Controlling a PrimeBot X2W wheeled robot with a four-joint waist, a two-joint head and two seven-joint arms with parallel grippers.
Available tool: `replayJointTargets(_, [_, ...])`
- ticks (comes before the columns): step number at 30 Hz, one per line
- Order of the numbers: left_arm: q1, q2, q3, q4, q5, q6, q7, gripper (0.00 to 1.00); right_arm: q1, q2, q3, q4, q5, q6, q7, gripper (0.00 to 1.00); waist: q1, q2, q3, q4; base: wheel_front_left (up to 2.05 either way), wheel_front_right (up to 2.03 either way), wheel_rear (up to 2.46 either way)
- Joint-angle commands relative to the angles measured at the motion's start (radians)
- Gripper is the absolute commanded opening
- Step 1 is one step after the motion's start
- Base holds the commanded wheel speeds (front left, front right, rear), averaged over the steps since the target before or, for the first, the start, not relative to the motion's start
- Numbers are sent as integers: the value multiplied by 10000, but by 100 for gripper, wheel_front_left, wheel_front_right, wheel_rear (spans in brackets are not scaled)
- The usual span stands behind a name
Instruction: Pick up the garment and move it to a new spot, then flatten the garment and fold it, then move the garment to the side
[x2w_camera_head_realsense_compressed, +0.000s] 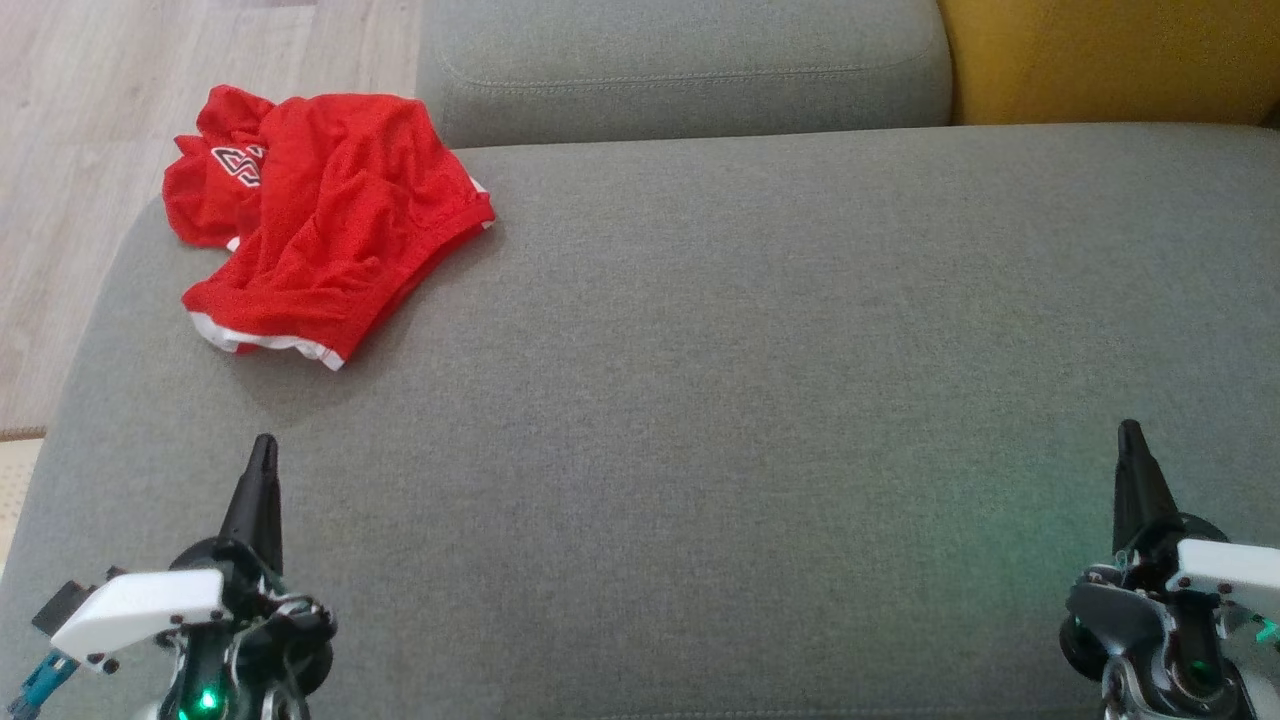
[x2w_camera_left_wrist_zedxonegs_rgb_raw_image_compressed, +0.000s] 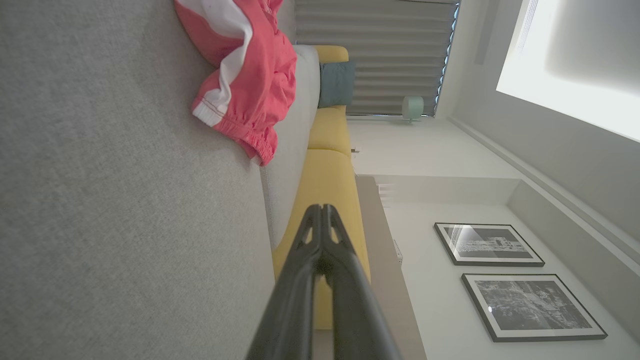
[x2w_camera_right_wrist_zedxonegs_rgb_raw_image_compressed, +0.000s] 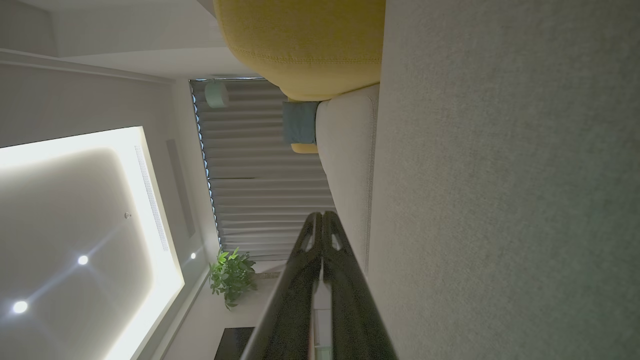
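Note:
The garment (x2w_camera_head_realsense_compressed: 320, 220) is a red mesh piece with white trim, lying crumpled at the far left of the grey sofa seat (x2w_camera_head_realsense_compressed: 750, 380). It appears again as a red and white bundle (x2w_camera_left_wrist_zedxonegs_rgb_raw_image_compressed: 250, 70) in the left wrist view. My left gripper (x2w_camera_head_realsense_compressed: 264, 445) hovers near the seat's front left, well short of the garment, its fingers pressed together and empty (x2w_camera_left_wrist_zedxonegs_rgb_raw_image_compressed: 322, 210). At the front right my right gripper (x2w_camera_head_realsense_compressed: 1130, 430) is also shut on nothing (x2w_camera_right_wrist_zedxonegs_rgb_raw_image_compressed: 322, 216), far from the garment.
A grey back cushion (x2w_camera_head_realsense_compressed: 680, 60) runs behind the seat, with a yellow cushion (x2w_camera_head_realsense_compressed: 1110, 55) at the far right. Wooden floor (x2w_camera_head_realsense_compressed: 90, 150) lies beyond the sofa's left edge, close to the garment.

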Motion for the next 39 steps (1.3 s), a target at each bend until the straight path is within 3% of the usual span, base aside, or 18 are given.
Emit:
replayJointTargets(1, [-544, 89, 347, -344, 115, -73, 30, 0, -497, -47, 213, -366, -24, -9, 56, 0, 0, 0, 0, 0, 0, 0, 0])
replayJointTargets(34, [-544, 89, 347, -345, 114, -73, 30, 0, -497, -47, 213, -366, -24, -9, 56, 0, 0, 0, 0, 0, 0, 0, 0])
replayJointTargets(35, [0, 0, 0, 0, 0, 0, 0, 100, 0, 0, 0, 0, 0, 0, 0, 100, 0, 0, 0, 0, 0, 0, 0])
replayJointTargets(39, [336, -98, -33, 546, -6, 21, -7, 100, 299, 38, 28, 541, -2, 0, -8, 100, 0, 0, 0, 0, 0, 0, 0])
